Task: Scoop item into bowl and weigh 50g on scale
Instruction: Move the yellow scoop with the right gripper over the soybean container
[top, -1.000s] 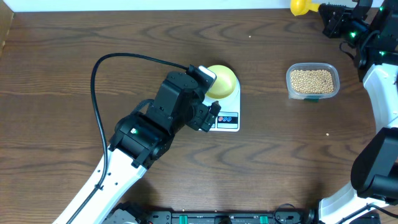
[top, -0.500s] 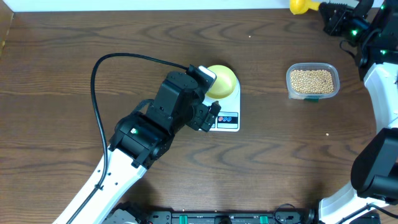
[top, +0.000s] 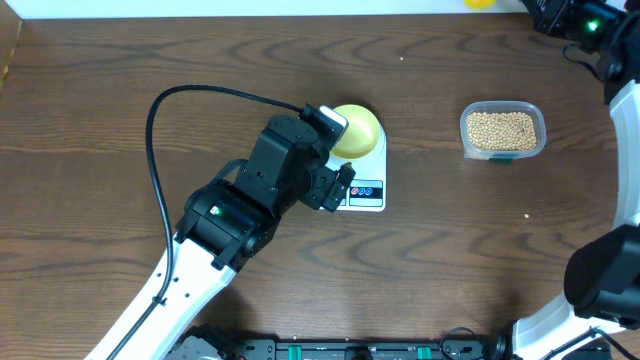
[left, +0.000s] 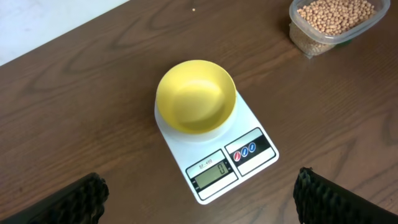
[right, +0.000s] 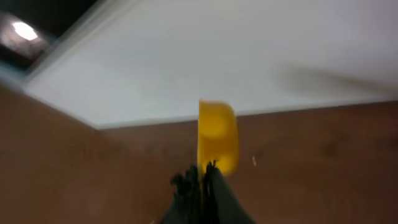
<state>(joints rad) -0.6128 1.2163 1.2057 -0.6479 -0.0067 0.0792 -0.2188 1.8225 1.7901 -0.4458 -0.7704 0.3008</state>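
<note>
The pale yellow-green bowl (left: 196, 96) stands empty on the round platform of the white scale (left: 252, 152), whose display reads zero. In the overhead view the left arm covers part of the bowl (top: 358, 127) and the scale (top: 368, 193). My left gripper (left: 199, 186) hangs open above the scale's front edge, nothing between its fingers (left: 78, 200). The tan beans (top: 501, 127) fill a clear tub (top: 466, 130) to the right. My right gripper (right: 203, 174) is shut on the handle of a yellow scoop (right: 217, 137) at the table's far right edge; the view is blurred.
A white wall or board (right: 249, 56) runs along the table's far edge behind the scoop. The scoop (top: 480, 3) barely shows at the top of the overhead view, with the right gripper (top: 537, 8) beside it. A black cable (top: 160, 100) loops left of the left arm.
The right gripper has moved toward the far right corner with the scoop, which has nearly left the overhead view. The left arm, bowl and scale have not moved.
</note>
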